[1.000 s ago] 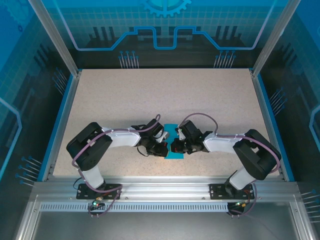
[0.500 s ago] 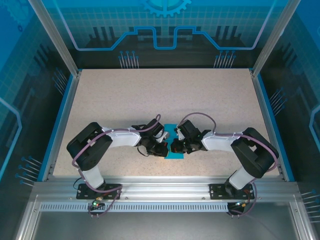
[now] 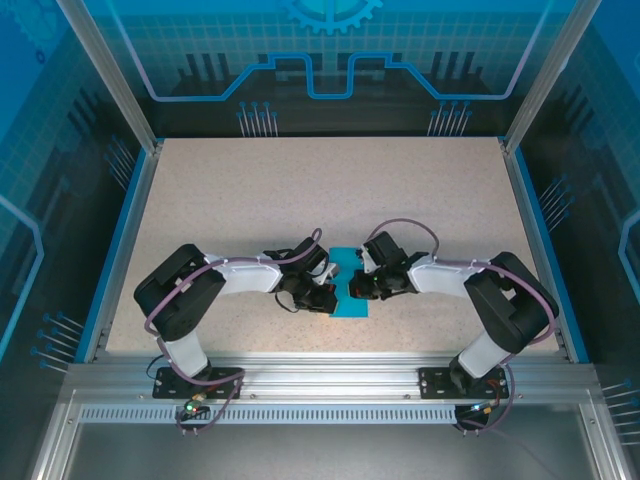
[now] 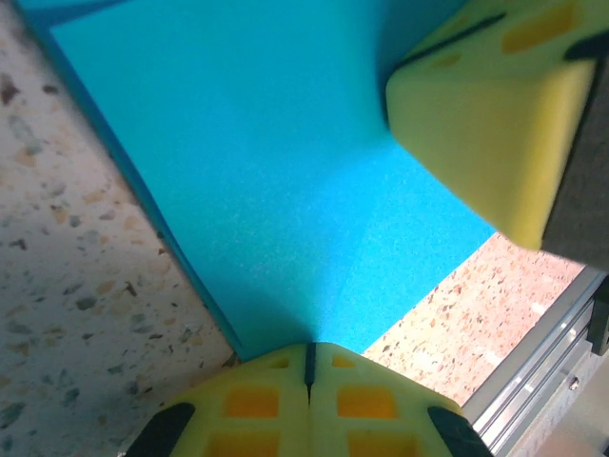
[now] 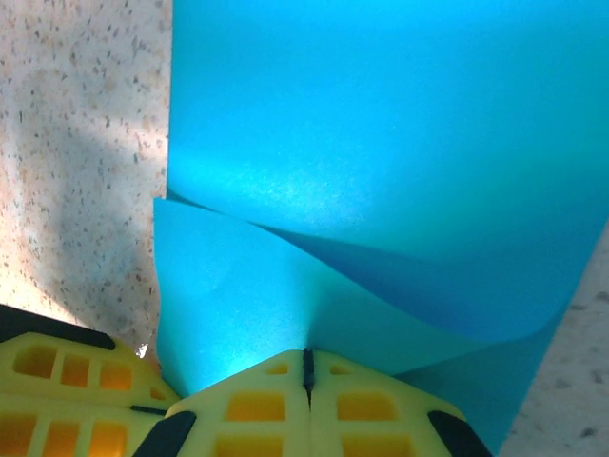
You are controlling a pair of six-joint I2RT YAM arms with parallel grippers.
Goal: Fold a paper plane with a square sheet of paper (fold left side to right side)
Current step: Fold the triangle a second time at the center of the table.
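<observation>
Centrally, square sheet of paper (image 5: 381,124) curled over, left gripper (image 4: 309,367), right gripper (image 5: 306,369), jaws closed

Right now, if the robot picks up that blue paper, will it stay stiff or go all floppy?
Probably floppy: the blue paper bends in a soft curve where one layer lifts. It looks very thin, so likely light; a push might slide or crumple it. It seems to keep creases, like the faint line in the left wrist view.
</observation>
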